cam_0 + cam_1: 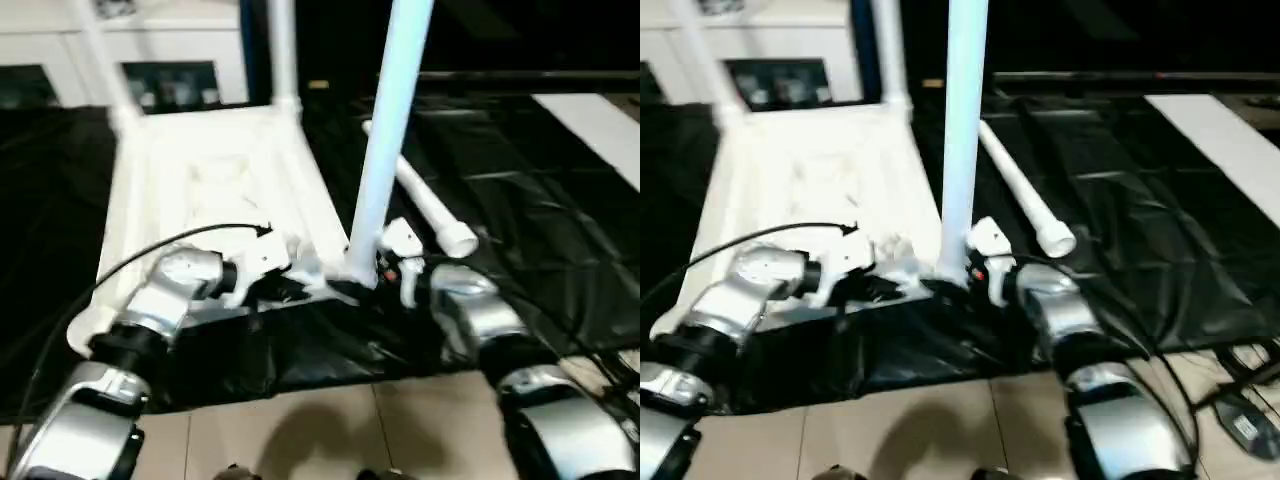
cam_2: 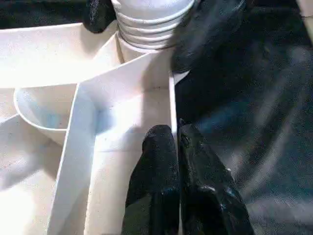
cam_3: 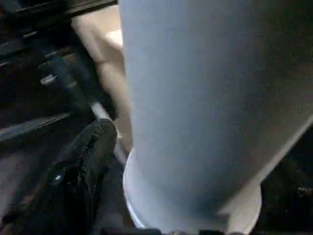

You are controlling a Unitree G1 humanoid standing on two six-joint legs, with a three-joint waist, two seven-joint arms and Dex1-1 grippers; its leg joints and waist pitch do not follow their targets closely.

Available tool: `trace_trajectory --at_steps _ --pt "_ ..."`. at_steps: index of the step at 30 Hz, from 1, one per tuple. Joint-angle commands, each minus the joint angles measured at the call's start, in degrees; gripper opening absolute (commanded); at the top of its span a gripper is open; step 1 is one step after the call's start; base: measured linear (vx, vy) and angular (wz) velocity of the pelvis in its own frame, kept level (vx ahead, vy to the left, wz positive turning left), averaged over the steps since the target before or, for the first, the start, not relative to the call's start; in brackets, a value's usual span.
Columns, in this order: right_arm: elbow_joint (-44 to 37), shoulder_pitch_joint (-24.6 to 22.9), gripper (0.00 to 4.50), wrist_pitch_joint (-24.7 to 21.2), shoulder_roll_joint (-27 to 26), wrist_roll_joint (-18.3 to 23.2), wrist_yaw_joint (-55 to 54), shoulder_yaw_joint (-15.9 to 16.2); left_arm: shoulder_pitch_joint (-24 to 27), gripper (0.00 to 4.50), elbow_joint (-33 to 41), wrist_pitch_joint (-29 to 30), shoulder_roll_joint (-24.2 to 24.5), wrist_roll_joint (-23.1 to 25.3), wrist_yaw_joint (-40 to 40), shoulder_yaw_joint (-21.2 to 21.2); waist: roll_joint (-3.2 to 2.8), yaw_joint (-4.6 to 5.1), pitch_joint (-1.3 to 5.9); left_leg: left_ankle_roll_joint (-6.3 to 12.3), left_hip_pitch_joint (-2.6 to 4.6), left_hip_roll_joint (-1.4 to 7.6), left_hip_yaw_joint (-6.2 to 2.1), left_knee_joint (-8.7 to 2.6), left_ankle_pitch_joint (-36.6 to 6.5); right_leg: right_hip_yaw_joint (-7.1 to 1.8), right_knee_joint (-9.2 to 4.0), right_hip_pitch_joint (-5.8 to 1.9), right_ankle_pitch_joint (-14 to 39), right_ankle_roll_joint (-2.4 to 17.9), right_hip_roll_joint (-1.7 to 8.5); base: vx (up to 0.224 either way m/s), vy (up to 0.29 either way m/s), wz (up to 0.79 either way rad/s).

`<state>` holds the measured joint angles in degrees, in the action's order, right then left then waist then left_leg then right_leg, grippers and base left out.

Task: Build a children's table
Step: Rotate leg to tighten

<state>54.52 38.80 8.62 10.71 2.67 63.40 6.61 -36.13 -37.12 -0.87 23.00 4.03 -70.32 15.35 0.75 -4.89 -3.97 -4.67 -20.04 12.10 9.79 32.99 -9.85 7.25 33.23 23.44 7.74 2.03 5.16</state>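
Leg (image 1: 385, 150) stands near-vertical in the top's (image 1: 215, 190) near-right corner socket, right pincer (image 1: 392, 268) at its base, jaws wide around it; left pincer (image 2: 178, 147) pinched on the rim beside it.

Upright leg (image 1: 385, 140) cut off by the top edge; foot visible beside the right pincer in the head views. Two far legs (image 1: 282, 50) likewise cropped above. Near rim of the tabletop (image 1: 215, 175) masked by the left forearm. Right wrist view blurred; second finger unseen behind the leg.
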Motion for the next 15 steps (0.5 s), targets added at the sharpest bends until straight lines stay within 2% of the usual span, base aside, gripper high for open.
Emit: trace_trajectory --at_steps 1,3,4,7,10,11,15 --pt "-1.06 -0.66 3.86 -0.50 -1.20 0.07 6.27 3.55 -1.22 0.00 0.44 -2.04 -0.78 -0.78 -2.44 1.85 -0.28 0.00 4.70 3.43 0.08 1.84 0.15 -3.54 -13.62 -3.52 -3.17 -3.29 16.81 12.00 3.53 0.000 0.000 0.00" --pt "-1.33 -0.46 3.61 -0.90 -0.65 0.14 9.62 4.42 -1.54 0.00 -0.21 -2.94 -0.18 -1.02 -4.46 2.13 -0.37 -0.24 4.70 3.26 0.31 1.78 0.21 -3.54 -14.25 -3.58 -3.14 -3.19 16.98 12.29 3.51 0.000 0.000 0.00" --pt "-1.48 -0.36 3.61 -1.37 -0.41 0.12 11.47 4.82 -1.72 0.00 -0.56 -3.39 0.14 -1.06 -5.64 2.38 -0.21 -0.23 4.62 3.13 0.38 1.79 0.25 -3.60 -14.65 -3.65 -3.24 -3.11 17.42 12.36 3.49 0.000 0.000 0.00" --pt "-1.34 -0.01 3.42 -1.59 -0.13 -0.81 14.02 5.93 -2.31 0.00 -1.73 -4.61 0.62 -0.85 -7.86 2.87 -0.21 -0.35 4.48 2.70 0.57 1.73 0.31 -3.67 -15.90 -3.75 -3.51 -2.94 19.89 11.90 3.52 0.000 0.000 0.00" --pt "-1.10 0.13 3.10 -1.81 -0.37 -0.94 14.83 6.04 -2.71 0.00 -2.54 -5.18 0.66 -0.73 -8.63 2.98 -0.20 -0.32 4.40 1.82 0.49 1.81 0.10 -3.84 -16.79 -3.79 -3.60 -3.05 21.86 11.10 3.72 0.000 0.000 0.00" --pt "-1.10 0.13 3.01 -1.81 -0.37 -0.94 14.83 6.04 -2.71 0.00 -2.54 -5.18 0.66 -0.73 -8.63 2.98 0.01 -0.27 4.37 1.86 0.45 1.75 0.14 -3.84 -16.89 -3.78 -3.71 -3.04 22.34 10.90 3.69 0.000 0.000 0.00" --pt "-0.86 0.27 2.77 -2.05 -0.66 -0.72 14.93 5.84 -3.14 0.00 -3.46 -5.71 0.68 -0.66 -9.13 3.06 -0.01 -0.37 4.51 1.81 0.37 1.74 0.13 -3.77 -15.77 -3.82 -3.63 -3.11 22.27 10.55 3.76 0.000 0.000 0.00"
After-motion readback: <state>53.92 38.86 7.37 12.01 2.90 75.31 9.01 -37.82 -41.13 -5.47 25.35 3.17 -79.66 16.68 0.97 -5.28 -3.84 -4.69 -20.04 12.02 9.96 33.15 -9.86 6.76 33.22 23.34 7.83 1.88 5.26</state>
